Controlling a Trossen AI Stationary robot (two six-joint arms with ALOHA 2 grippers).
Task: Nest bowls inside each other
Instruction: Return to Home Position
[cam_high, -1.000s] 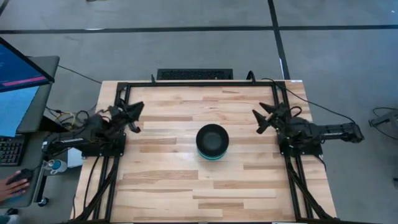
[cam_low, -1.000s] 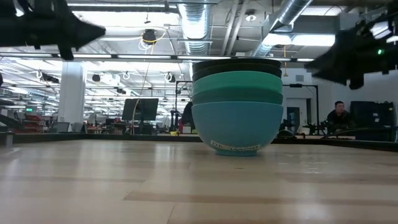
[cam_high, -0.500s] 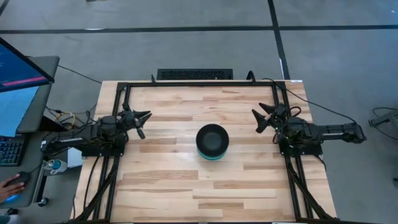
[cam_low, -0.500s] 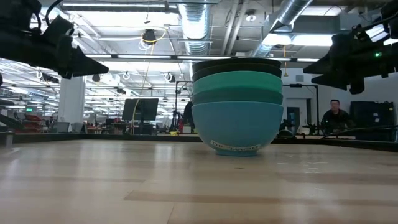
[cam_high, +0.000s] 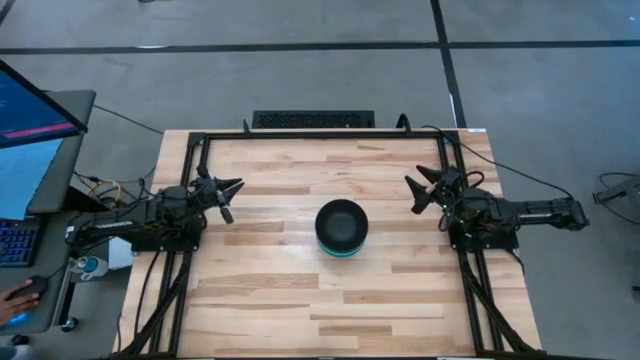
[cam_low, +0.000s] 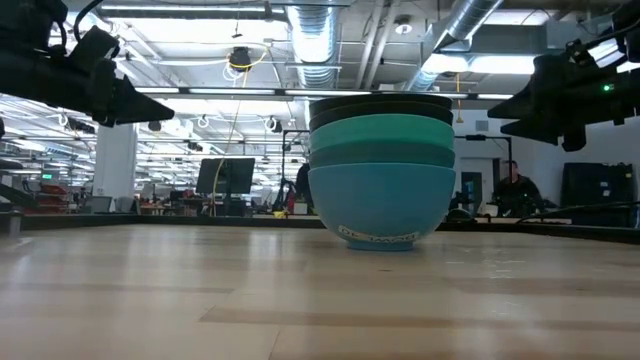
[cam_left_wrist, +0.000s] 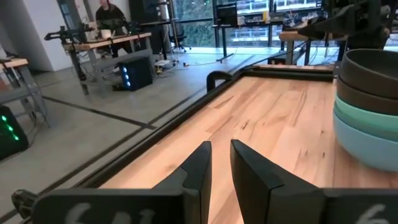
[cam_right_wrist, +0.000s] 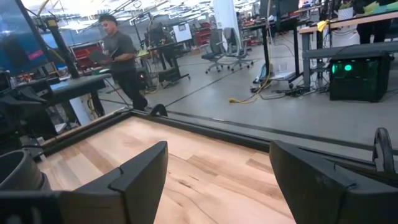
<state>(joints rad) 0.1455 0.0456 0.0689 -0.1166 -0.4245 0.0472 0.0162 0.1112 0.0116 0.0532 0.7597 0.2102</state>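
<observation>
The bowls (cam_high: 341, 229) are nested in one stack in the middle of the table. In the low view the bowls (cam_low: 380, 170) show black ones on top, teal ones beneath, and a light blue bowl at the bottom standing on its foot. My left gripper (cam_high: 232, 190) hovers to the left of the stack, its fingers a narrow gap apart (cam_left_wrist: 219, 149); the bowls (cam_left_wrist: 367, 106) show beside it. My right gripper (cam_high: 412, 193) hovers to the stack's right, wide open (cam_right_wrist: 217, 149). Both hang above the table, left gripper (cam_low: 150, 100) and right gripper (cam_low: 505, 108).
A black frame rail (cam_high: 320, 134) runs around the table's far and side edges. A keyboard (cam_high: 313, 119) lies beyond the far edge. A monitor (cam_high: 30, 110) and a person's hand (cam_high: 15, 298) are off the left side. People stand in the room behind (cam_right_wrist: 121, 56).
My left gripper has moved down and a little toward the stack, then stayed still for the last half second. The stack of bowls has not moved.
</observation>
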